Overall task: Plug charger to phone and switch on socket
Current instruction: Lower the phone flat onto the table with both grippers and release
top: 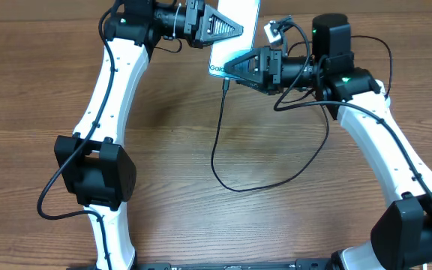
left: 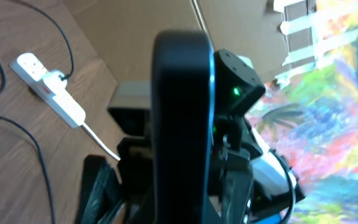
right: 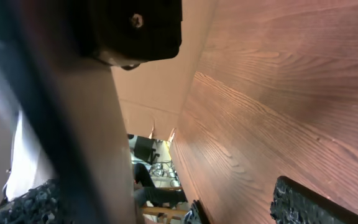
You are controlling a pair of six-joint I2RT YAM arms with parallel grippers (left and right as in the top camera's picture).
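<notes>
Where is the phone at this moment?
In the overhead view the phone is held up above the far middle of the table, the left gripper on its left and the right gripper at its near end, where the black cable ends.

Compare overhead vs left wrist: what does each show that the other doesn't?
Overhead only: the phone screen face-on with dark lettering, and the charger cable's whole loop across the table. Left wrist only: the socket in clear view, white plug seated in it, its white cord, a colourful backdrop. Both: the phone (edge-on at the wrist), black cable, wood table.
</notes>
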